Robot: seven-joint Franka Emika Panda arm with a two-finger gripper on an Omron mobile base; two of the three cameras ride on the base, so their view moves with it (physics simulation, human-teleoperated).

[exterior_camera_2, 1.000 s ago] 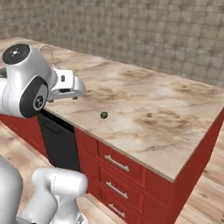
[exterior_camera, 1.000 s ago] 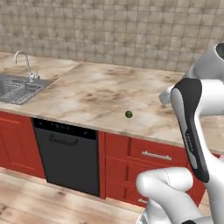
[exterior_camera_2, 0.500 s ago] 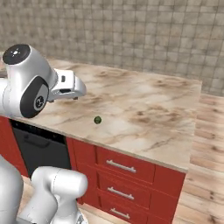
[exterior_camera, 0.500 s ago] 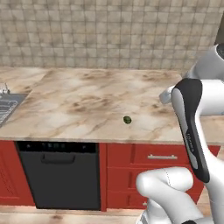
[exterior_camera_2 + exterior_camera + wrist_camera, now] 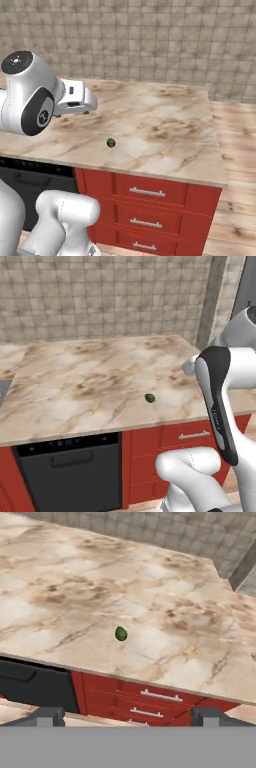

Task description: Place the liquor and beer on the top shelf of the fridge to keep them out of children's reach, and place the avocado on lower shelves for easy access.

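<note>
The avocado (image 5: 149,398) (image 5: 111,143) (image 5: 120,633) is a small dark-green oval lying alone on the marble counter (image 5: 75,386) (image 5: 165,125) (image 5: 75,587), close to its front edge. My gripper (image 5: 129,717) (image 5: 90,106) hangs in the air above the counter, back and to the left of the avocado in the right base view, well apart from it. Its fingertips (image 5: 47,716) stand wide apart with nothing between them, so it is open. The liquor, the beer and the fridge's shelves are out of view.
A black dishwasher (image 5: 70,466) (image 5: 35,684) sits under the counter, with red drawers (image 5: 150,192) (image 5: 145,699) beside it. A tiled wall (image 5: 150,40) backs the counter. The counter ends at the right (image 5: 216,150), where wooden floor (image 5: 237,150) begins.
The whole picture has shifted as the base moved: the sink has almost left the left base view and the counter's right end has come in. The avocado has stayed put on the counter.
</note>
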